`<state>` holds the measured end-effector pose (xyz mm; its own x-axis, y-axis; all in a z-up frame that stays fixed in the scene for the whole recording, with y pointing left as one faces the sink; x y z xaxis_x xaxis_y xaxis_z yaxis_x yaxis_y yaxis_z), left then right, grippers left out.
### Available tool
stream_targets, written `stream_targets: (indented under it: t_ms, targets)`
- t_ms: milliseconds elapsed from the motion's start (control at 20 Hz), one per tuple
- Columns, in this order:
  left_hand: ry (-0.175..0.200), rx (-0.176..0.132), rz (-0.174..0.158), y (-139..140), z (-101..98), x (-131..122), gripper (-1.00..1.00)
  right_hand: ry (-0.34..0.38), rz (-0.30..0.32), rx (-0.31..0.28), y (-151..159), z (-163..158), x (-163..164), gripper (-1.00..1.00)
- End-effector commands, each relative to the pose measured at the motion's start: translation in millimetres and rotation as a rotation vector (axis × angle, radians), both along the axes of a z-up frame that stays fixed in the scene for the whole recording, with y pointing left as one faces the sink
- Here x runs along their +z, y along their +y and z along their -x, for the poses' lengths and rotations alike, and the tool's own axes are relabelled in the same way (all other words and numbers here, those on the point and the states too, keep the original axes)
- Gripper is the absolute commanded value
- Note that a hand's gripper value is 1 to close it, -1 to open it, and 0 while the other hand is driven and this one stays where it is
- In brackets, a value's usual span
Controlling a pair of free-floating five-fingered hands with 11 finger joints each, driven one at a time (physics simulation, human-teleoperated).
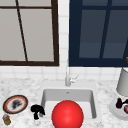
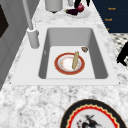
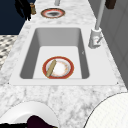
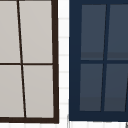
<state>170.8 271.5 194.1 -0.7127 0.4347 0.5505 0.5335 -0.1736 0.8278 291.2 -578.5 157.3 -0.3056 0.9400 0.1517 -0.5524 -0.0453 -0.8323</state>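
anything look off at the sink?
Yes. A big red ball fills the front of the sink in the front view, yet both side views show a red-rimmed plate with a wooden stick across it.

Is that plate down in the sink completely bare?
No: in the left side view, the red-rimmed plate in the sink has a tan stick-like thing lying across it.

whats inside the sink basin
A red-rimmed plate lies on the sink floor with a tan stick across it. A small brown bit lies beside it. What the plate covers is hidden.
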Motion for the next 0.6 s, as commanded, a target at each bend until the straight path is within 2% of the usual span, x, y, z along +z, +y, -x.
stream_targets:
  t_ms: [0,100,250,350,550]
  targets:
    - [0.0,0.0,0.0,0,0.0,0,0.0,-0.067,-0.027,-0.054,0,11,19,-1.0]
    - [0.0,0.0,0.0,0,0.0,0,0.0,-0.075,-0.022,-0.065,0,13,30,-1.0]
    - [0.0,0.0,0.0,0,0.0,0,0.0,-0.042,-0.013,-0.065,0,9,54,-1.0]
    - [0.0,0.0,0.0,0,0.0,0,0.0,-0.057,-0.001,-0.066,0,12,70,-1.0]
    - [0.0,0.0,0.0,0,0.0,0,0.0,-0.077,0.021,-0.01,2,7,90,-1.0]
